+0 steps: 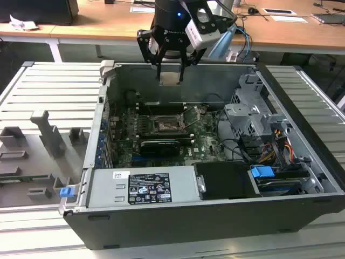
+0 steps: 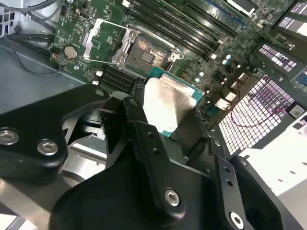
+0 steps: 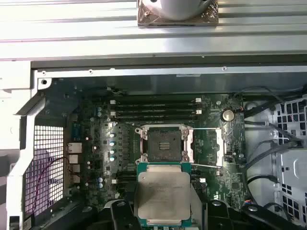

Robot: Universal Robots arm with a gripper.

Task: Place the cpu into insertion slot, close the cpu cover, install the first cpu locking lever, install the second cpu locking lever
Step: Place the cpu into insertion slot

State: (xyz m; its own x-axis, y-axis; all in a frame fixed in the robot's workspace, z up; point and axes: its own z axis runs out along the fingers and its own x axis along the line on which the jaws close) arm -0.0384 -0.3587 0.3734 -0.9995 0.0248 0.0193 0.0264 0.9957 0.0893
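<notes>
The square black insertion slot (image 1: 164, 125) sits in the green motherboard (image 1: 207, 137). Well above the slot, the small silvery square cpu (image 1: 171, 78) hangs clamped between the black gripper's (image 1: 171, 74) fingers (image 2: 135, 108). The thin silver cpu cover (image 1: 192, 115) stands swung open at the slot's edge on the exterior view's right. Long black memory slots lie just on the near side of the slot.

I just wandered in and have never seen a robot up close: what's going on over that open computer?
The robot arm's gripper holds the cpu, a small silvery square chip, in the air above the open computer case. On the motherboard below, the insertion slot is empty and the cpu cover is swung open beside it. The chip is not yet seated.
</notes>
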